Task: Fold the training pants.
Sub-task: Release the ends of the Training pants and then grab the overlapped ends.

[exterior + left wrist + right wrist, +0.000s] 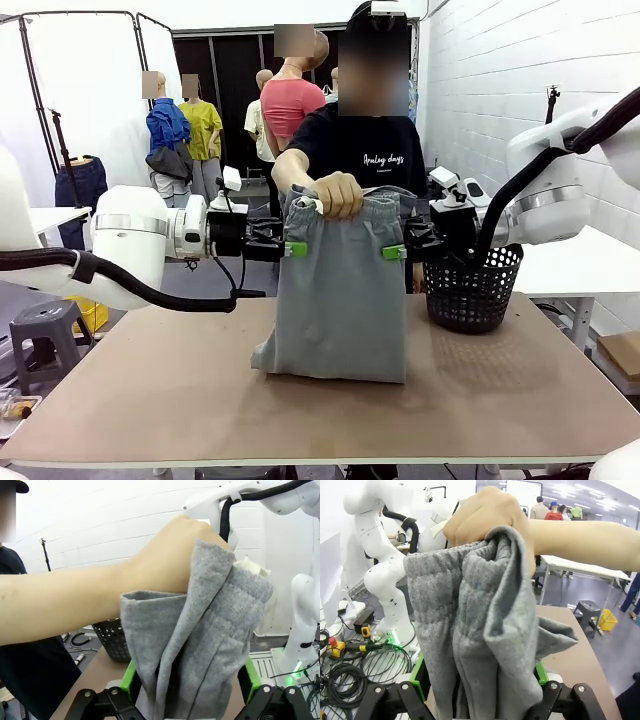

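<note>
Training pants (340, 300): light grey jersey, held upright over the worktop (150, 390) and bunched at the elastic waistband (385, 203). The lower end is rested on the worktop, with a fold pushed out at the bottom corner on the robot's left.
Person's hand (338, 195): closed from above around the middle of the waistband, so that the cloth is hung from it.
Left end effector (296, 249): held level at the left edge of the cloth, just below the waistband. The jaws are opened wide, and grey cloth is hung between the green pads (129, 680).
Right end effector (394, 252): held level at the opposite edge, at the same height. The jaws are spread wide, and the gap is taken up by bunched cloth.
Black mesh basket (475, 290): set on the worktop on the robot's right, near the cloth.
</note>
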`<state>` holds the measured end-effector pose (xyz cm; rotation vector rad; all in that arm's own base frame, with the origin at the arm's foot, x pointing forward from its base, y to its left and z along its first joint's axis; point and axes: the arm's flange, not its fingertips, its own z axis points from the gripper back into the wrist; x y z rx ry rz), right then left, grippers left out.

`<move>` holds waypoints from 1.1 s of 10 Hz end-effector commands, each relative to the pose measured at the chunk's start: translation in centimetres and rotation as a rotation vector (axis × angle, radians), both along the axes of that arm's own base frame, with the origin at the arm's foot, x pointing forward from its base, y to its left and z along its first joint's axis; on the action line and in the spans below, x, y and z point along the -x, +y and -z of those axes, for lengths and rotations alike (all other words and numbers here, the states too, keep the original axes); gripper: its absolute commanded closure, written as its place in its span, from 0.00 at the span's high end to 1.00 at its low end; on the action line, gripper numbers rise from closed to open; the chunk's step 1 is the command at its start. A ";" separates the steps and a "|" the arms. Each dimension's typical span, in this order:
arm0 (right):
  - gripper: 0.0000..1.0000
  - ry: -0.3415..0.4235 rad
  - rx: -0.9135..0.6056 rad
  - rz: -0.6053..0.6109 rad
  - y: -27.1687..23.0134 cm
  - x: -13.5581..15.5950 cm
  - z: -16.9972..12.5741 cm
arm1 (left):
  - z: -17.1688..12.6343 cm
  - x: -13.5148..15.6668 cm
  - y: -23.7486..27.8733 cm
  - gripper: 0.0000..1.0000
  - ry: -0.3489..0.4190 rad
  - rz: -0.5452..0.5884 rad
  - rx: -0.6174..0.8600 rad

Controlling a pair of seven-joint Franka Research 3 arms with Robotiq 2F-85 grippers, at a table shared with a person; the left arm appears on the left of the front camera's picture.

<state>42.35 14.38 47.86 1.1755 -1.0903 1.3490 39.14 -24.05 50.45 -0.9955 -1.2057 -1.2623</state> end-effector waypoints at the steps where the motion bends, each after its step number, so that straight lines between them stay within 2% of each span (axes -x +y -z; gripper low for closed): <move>1: 0.91 0.025 -0.026 -0.018 1.4 0.2 0.5 | -0.8 -0.4 -0.8 1.00 0.027 0.048 -0.023; 5: 0.91 0.036 -0.063 -0.036 3.1 0.3 0.4 | 0.1 -0.4 -2.6 1.00 0.061 0.011 -0.022; 7: 0.91 0.039 -0.089 -0.046 3.7 -0.1 0.4 | 1.0 -0.9 -3.9 1.00 0.023 -0.052 -0.041; 10: 0.91 0.061 -0.108 -0.064 3.8 -0.2 0.3 | 0.9 -1.0 -4.4 1.00 0.006 -0.009 0.035; 11: 0.91 0.071 -0.109 -0.067 3.7 -0.4 0.4 | 0.8 -1.1 -4.0 1.00 0.025 -0.034 0.081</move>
